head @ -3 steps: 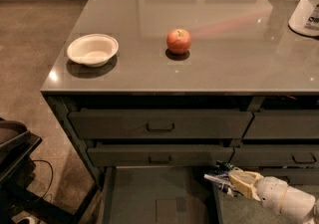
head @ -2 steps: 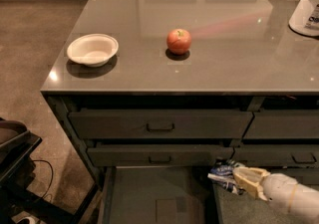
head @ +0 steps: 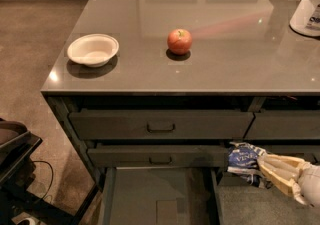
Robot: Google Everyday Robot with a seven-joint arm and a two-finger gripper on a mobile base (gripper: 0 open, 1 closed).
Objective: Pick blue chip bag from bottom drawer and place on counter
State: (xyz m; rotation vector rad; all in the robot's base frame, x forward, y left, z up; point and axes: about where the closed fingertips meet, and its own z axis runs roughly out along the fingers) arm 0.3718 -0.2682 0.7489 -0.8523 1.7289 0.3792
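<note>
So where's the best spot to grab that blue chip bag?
Its crumpled right end, coming in from the right. The chip bag is thin, soft foil, so an edge pinches flat between the fingers. The gripper, low at the right beside the open drawer, is closed on that end.

We see soft, warm light from above: the glossy grey-brown tabletop (head: 225, 64) mirrors pale panels across its far half, with a few pinpoint glints. The red-orange apple (head: 179, 41) and white round bowl (head: 93, 50) cast short dark shadows toward us. Under the overhang it is dim and the drawer fronts (head: 160, 125) are near black, while the pale end effector (head: 261, 165), low at the right edge and clamped on the crinkled dark-blue foil chip bag (head: 243, 160), catches the light.
</note>
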